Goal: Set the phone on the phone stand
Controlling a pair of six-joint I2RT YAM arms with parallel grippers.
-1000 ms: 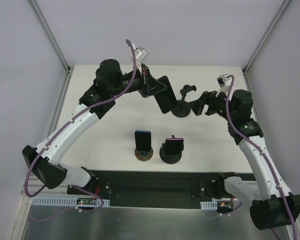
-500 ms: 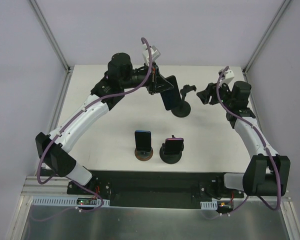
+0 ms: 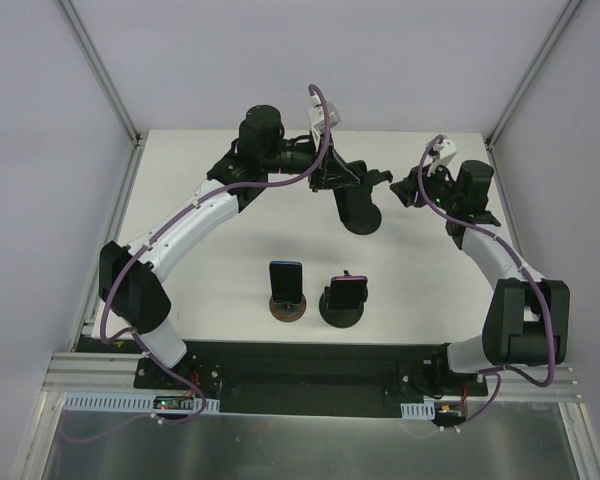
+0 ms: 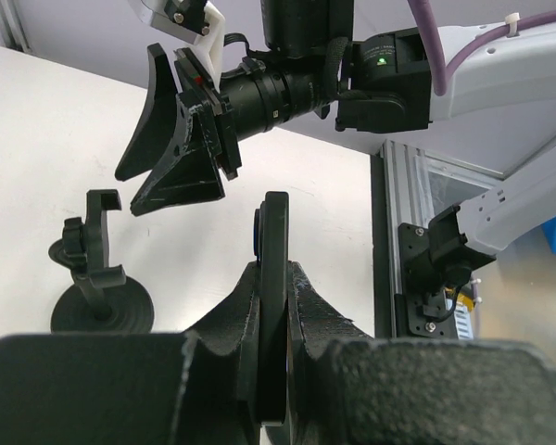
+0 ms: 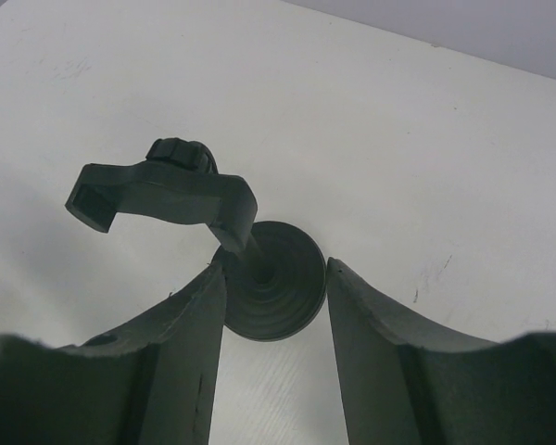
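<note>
My left gripper (image 3: 340,178) is shut on a black phone (image 3: 352,198), held edge-on between the fingers in the left wrist view (image 4: 275,250). The phone hangs just left of and above the empty black phone stand (image 3: 368,220), whose cradle (image 3: 378,179) points up. The stand also shows at the lower left of the left wrist view (image 4: 97,283). My right gripper (image 3: 414,188) is open and empty, just right of the stand. In the right wrist view its fingers (image 5: 380,324) flank the stand's round base (image 5: 280,283) below the cradle (image 5: 167,190).
Two other stands sit nearer the front. A brown one holds a blue-edged phone (image 3: 286,281), and a black one holds a purple-edged phone (image 3: 346,293). The table's back edge (image 3: 310,131) and the frame posts lie close behind the arms.
My left arm has swung right, carrying the phone up against the stand. My right gripper has come down beside the stand, and its arm has folded in.
</note>
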